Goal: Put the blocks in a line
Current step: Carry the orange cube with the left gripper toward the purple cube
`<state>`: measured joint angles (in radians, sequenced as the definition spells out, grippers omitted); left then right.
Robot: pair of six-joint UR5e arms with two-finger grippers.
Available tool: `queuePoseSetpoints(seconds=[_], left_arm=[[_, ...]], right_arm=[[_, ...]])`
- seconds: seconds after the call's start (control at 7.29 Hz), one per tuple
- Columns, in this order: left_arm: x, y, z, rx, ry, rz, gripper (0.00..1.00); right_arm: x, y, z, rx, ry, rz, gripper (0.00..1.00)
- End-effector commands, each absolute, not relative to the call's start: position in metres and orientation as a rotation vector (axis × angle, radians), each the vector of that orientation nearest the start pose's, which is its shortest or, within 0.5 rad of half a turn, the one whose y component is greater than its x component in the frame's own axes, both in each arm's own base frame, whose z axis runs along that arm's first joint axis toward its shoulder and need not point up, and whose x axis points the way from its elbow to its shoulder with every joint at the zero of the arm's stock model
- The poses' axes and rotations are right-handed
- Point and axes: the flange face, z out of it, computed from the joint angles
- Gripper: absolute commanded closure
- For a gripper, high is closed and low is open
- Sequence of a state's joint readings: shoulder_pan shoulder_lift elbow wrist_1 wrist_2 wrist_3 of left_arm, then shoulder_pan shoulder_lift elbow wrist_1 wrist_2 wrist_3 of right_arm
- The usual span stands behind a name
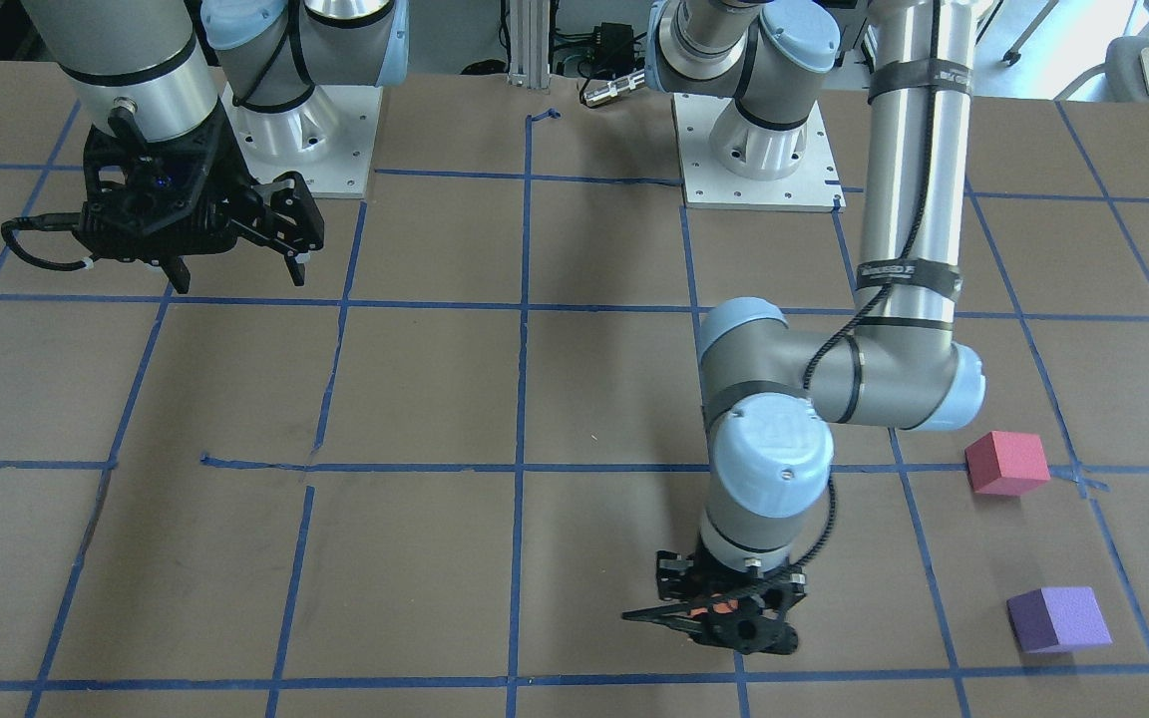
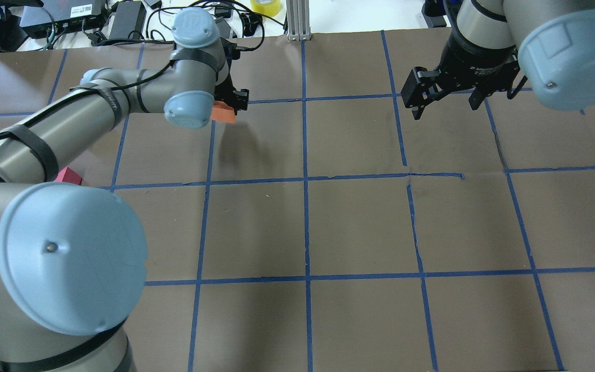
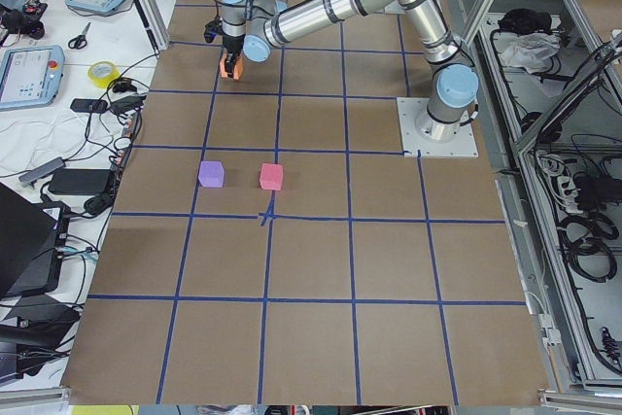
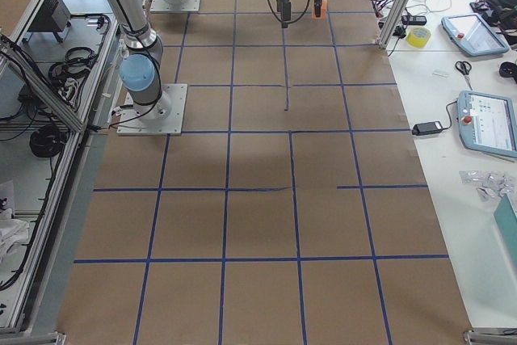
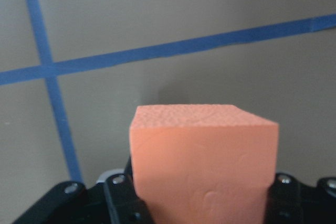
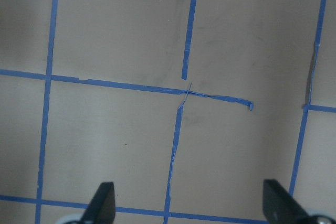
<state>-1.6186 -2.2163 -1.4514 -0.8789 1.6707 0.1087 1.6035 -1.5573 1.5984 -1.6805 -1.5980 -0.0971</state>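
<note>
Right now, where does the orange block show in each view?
Front-facing: orange block lower centre-right, mostly hidden.
Overhead: upper left of centre.
Exterior left: top left.
Exterior right: top edge, right of centre.
Left wrist: lower centre, large.
Right wrist: not in it.
Landmark: left gripper shut on it.

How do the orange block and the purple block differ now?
The orange block is clamped in the left gripper; the purple block lies free on the table. The purple block sits near the pinkish-red block; the orange block is apart from both. Both are like-sized cubes.
</note>
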Motion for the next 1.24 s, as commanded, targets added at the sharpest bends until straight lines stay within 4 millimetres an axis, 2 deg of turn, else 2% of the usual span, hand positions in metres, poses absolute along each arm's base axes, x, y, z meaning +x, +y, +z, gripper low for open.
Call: queuePoseSetpoints(seconds=[0.0, 0.14, 0.27, 0.41, 0.55, 0.69, 0.82, 1.1], left_arm=[[-0.013, -0.701, 0.251, 0.227, 2.961, -0.063, 1.0], [0.044, -0.696, 0.264, 0.121, 2.963, -0.051, 1.0], [0.1, -0.689, 0.266, 0.111, 2.961, -0.033, 1.0], [0.151, -0.682, 0.262, 0.234, 2.955, -0.006, 1.0], [0.183, -0.674, 0.269, 0.244, 2.955, -0.007, 1.0], [0.199, -0.669, 0.267, 0.234, 2.962, 0.001, 1.0], [0.206, -0.67, 0.252, 0.246, 2.989, 0.0, 1.0], [0.211, -0.67, 0.241, 0.246, 3.035, -0.014, 1.0]], right_arm=[[0.146, -0.5, 0.479, -0.203, 3.168, -0.108, 0.0], [0.146, -0.499, 0.479, -0.207, 3.168, -0.105, 0.0], [0.146, -0.499, 0.479, -0.208, 3.169, -0.105, 0.0], [0.146, -0.499, 0.479, -0.203, 3.169, -0.105, 0.0], [0.147, -0.499, 0.48, -0.212, 3.164, -0.11, 0.0], [0.147, -0.499, 0.479, -0.2, 3.162, -0.108, 0.0], [0.148, -0.499, 0.48, -0.19, 3.154, -0.113, 0.0], [0.149, -0.498, 0.482, -0.19, 3.153, -0.118, 0.0]])
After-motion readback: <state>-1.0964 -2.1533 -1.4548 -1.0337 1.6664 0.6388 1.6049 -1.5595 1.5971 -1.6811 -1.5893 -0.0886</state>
